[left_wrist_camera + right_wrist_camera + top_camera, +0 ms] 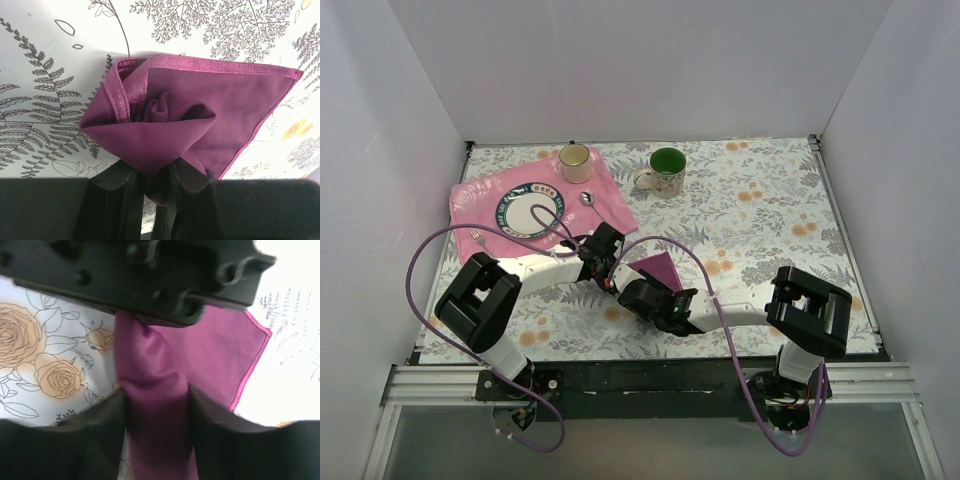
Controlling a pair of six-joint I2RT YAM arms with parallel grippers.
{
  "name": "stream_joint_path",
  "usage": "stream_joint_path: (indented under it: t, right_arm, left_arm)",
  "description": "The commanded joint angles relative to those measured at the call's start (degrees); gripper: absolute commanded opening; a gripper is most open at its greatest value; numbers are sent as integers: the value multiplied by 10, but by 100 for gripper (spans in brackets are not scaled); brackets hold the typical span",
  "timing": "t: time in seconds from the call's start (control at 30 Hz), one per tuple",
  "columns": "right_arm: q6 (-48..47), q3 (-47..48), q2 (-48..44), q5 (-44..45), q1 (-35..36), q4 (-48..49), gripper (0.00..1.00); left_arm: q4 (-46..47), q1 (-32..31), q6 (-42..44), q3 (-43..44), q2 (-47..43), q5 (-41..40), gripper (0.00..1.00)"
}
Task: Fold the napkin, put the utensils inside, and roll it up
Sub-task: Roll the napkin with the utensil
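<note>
Napkin (200, 110) bunched, pinched in left jaws, rolled end between closing right jaws

The napkin (660, 268) lies mid-table (770, 200), toward the near edge. At the far left lies a mat (480, 195), carrying a plate (530, 212), a fork (477, 238), a spoon (587, 198) and a cup (575, 162). A mug (667, 170) stands just right of the mat.
</note>
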Motion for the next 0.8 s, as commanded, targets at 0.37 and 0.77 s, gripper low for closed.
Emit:
stream_joint_path:
  t: [0.37,0.77]
  right_arm:
    - [100,-23,-24,-95,-6,4,31]
    - [228,-42,-23,-396,-147,35,23]
  left_arm:
    - [28,35,127,-43,-142,-23,72]
    - [-13,43,94,-79,-246,-43,87]
